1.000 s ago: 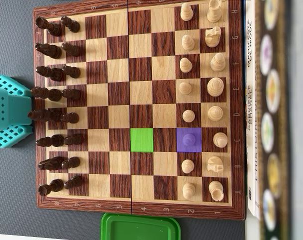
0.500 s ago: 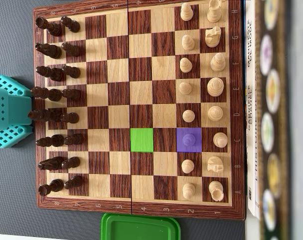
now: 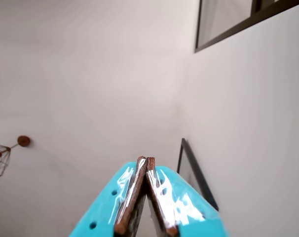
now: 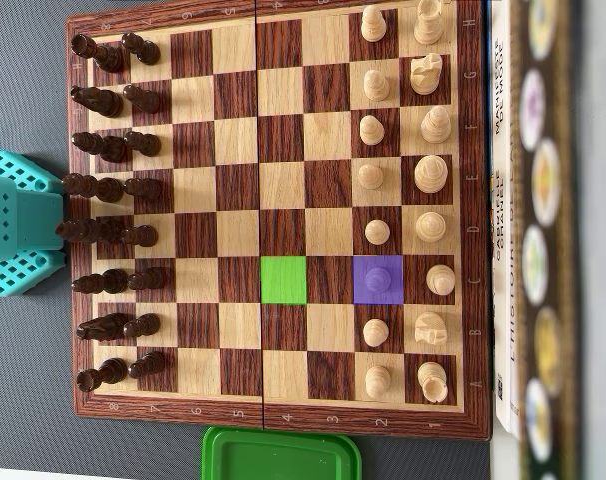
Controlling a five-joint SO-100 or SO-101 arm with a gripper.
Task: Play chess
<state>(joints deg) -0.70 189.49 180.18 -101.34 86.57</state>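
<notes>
The gripper (image 3: 145,160) is closed, its two brown-lined fingers (image 3: 132,195) pressed together with nothing between them; in the wrist view it points up at a bare wall and a dark window frame (image 3: 228,27), so the arm appears parked and raised away from the playing surface. In the overhead view only the teal arm base (image 4: 18,225) shows, at the left edge of the picture, just beside the chessboard (image 4: 273,420) on the side where the dark pieces (image 4: 108,190) stand in two files. The light pieces (image 4: 430,175) occupy the two files on the right. One square in the light pawn file is tinted purple (image 4: 379,280) and carries a pawn, tinted the same colour; two squares to its left, a square is tinted green (image 4: 283,280) and stands empty. These marks probably indicate the source and the destination of an opening pawn move, which has not yet begun. A green lid (image 4: 281,455) lies below the board, and a stack of books (image 4: 508,200) borders the right edge.
</notes>
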